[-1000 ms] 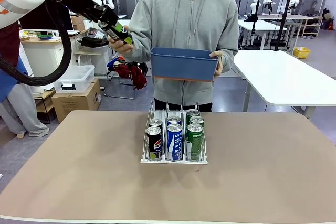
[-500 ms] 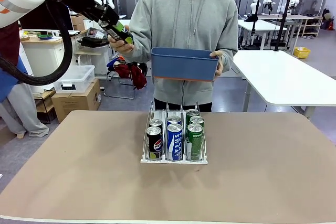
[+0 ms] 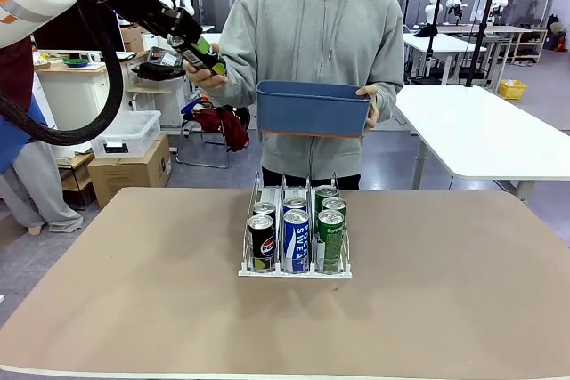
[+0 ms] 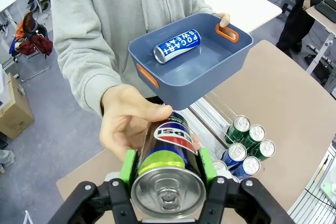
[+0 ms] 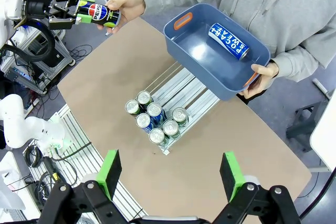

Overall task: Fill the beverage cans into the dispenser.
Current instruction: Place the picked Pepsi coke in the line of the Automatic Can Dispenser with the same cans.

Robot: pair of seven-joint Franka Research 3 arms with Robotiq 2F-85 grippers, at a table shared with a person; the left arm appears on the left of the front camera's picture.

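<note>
- The brown table [image 3: 134, 309] is flat and smooth. Behind it is a big room with white tables [image 3: 481, 131] and a cardboard box [image 3: 134, 173].
- The dispenser [image 3: 295, 272] sits in the middle of the table. It has thin wire sides. Shiny round cans [image 3: 296, 238] stand in its three rows: black, blue, green.
- The left gripper [image 4: 167, 167] squeezes a black can [image 4: 170, 137] up high, away from the table. A person's hand [image 4: 128, 121] holds that can too and hides part of it.
- The person's other hand [image 5: 261, 77] holds a blue plastic bin [image 4: 210, 85]. One blue-white can [image 4: 177, 45] lies in it.
- The right gripper [image 5: 171, 174] is spread wide with nothing in it.
- From the front, the back cans are mostly hidden behind the front ones.
</note>
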